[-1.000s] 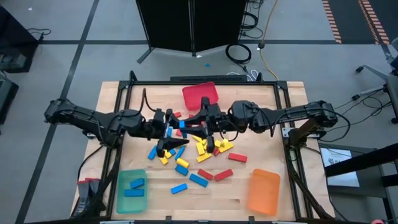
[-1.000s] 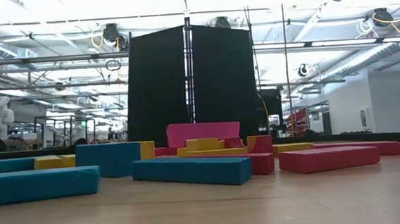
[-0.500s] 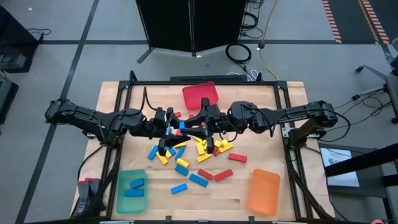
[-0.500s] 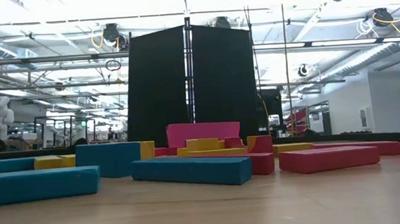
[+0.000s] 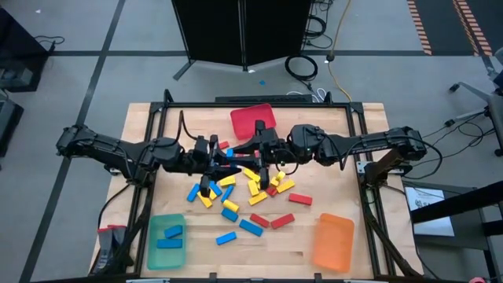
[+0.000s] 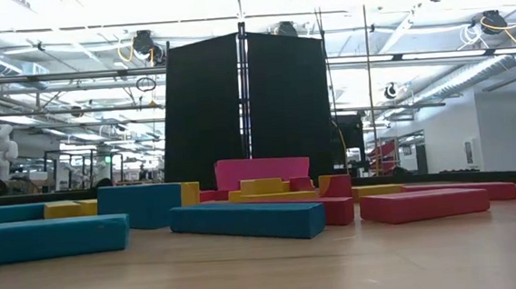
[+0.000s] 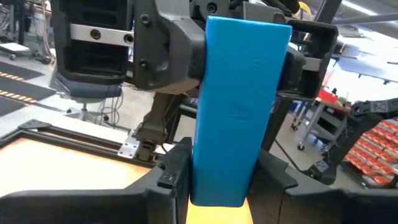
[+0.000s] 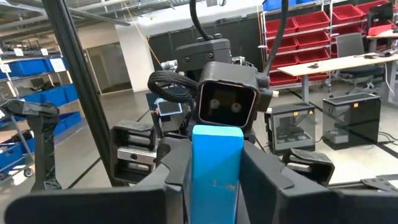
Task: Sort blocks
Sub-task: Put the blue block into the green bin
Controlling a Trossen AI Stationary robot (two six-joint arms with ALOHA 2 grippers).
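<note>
A blue block point(image 5: 229, 154) hangs above the middle of the table, between my two grippers, which meet there. My left gripper point(image 5: 219, 156) reaches in from the left and is shut on one end of it. From the right, my right gripper point(image 5: 240, 153) is shut on the other end. Each wrist view shows the block point(image 7: 239, 106) point(image 8: 216, 165) standing between that arm's own fingers, with the other gripper right behind it. Many red, yellow and blue blocks point(image 5: 250, 189) lie flat and scattered on the wooden table point(image 5: 369, 157) beneath and nearer; the low view shows them point(image 6: 245, 220) too. My left gripper pinches the blue block's left end point(image 7: 219, 180) between its two fingers, on the two narrow faces. The fingers come level from the table's left, along the block. The block is clear of the table. My right gripper pinches the block's right end point(image 8: 214, 186) between its two fingers. These fingers come level from the table's right, along the block, facing the left gripper. The block spans the gap between the two grippers, clear of the table.
A red bin point(image 5: 254, 119) stands at the far middle. At the near left is a green bin point(image 5: 167, 242) with two blue blocks in it, and at the near right an orange bin point(image 5: 333, 242). Blue and red blocks lie between the two near bins.
My left gripper's fingers have closed onto the blue block, which my right gripper keeps held up in the same place. Both arms have stayed close together over the middle of the table; the loose blocks have not moved.
</note>
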